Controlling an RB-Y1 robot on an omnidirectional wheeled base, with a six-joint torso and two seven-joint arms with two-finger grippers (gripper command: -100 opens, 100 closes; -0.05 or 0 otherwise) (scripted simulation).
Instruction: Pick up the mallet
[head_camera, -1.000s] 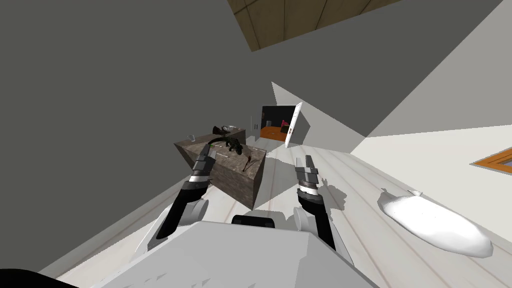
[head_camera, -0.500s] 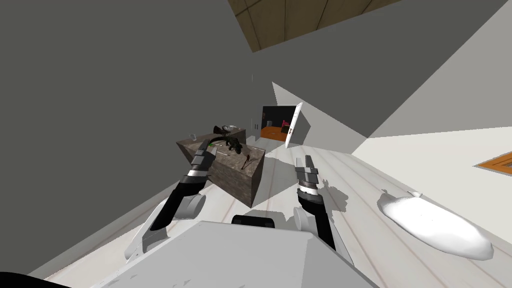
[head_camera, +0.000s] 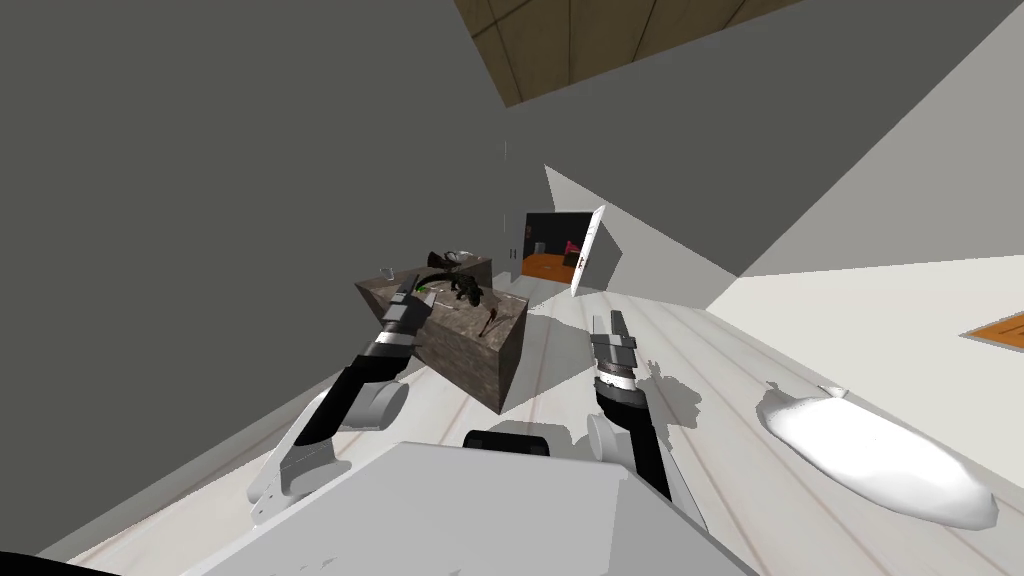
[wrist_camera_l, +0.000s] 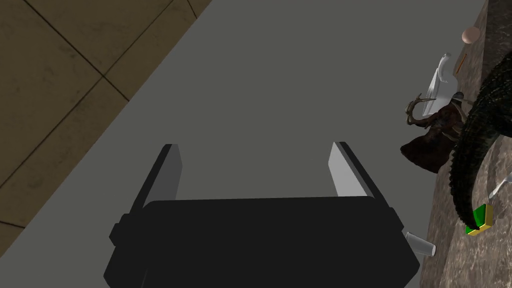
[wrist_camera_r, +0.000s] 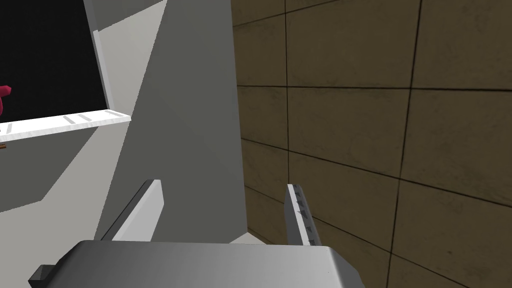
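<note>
**Mallet lies on stone block, both grippers spread**

Head view: the mallet (head_camera: 493, 322) lies flat on top of the brown stone block (head_camera: 470, 365), near its right front edge and apart from both grippers. The left gripper (head_camera: 408, 286) hovers at the block's left side. The right gripper (head_camera: 608, 322) hangs over the pale floor (head_camera: 720, 400) to the block's right.

Left wrist view: the fingers (wrist_camera_l: 345, 172) stand wide apart. On the block beside them are a dark scaly figure (wrist_camera_l: 477, 145), an antlered figure (wrist_camera_l: 440, 125) and a green-and-yellow cube (wrist_camera_l: 480, 216).

Right wrist view: that gripper's fingers (wrist_camera_r: 150, 205) are likewise parted.
</note>
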